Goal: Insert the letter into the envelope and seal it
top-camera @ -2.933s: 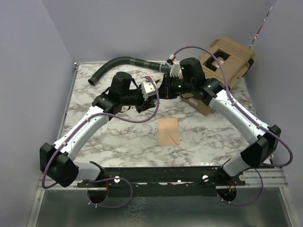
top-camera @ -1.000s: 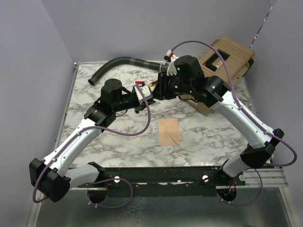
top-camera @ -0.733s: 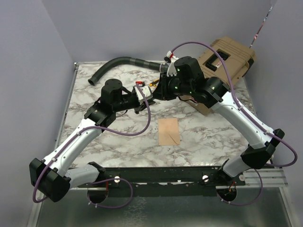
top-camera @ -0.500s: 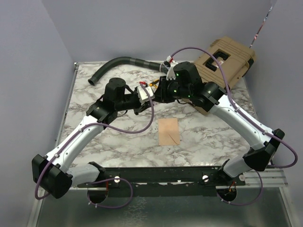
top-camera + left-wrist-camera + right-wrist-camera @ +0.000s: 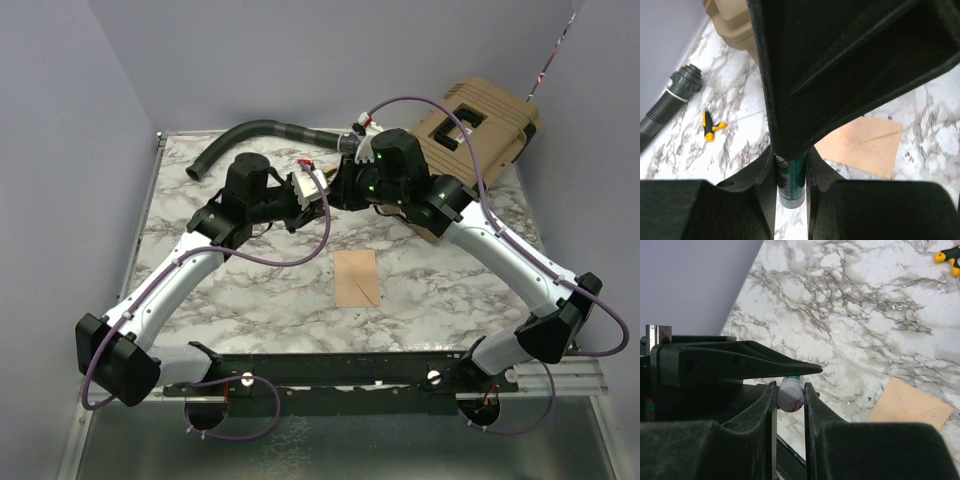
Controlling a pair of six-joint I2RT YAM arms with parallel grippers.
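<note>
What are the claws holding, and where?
Both pinch a glue stick: the left claw grips its green tube, the right claw its white end.

**Setting:** robotics lab test cell.

**Evidence:**
- White-and-black jointed left robot arm (image 5: 165,290) and matching right robot arm (image 5: 505,250), both bolted to a black metal rail (image 5: 340,366) at the near edge of a marble-patterned table top (image 5: 200,320).
- Purple cables (image 5: 290,260) looped along both arms.
- Plain lavender partition walls (image 5: 300,60) on three sides.
- Tan moulded plastic equipment case (image 5: 490,120).
- Black corrugated hose (image 5: 245,132).
- Yellow-handled screwdriver (image 5: 709,126).
</note>
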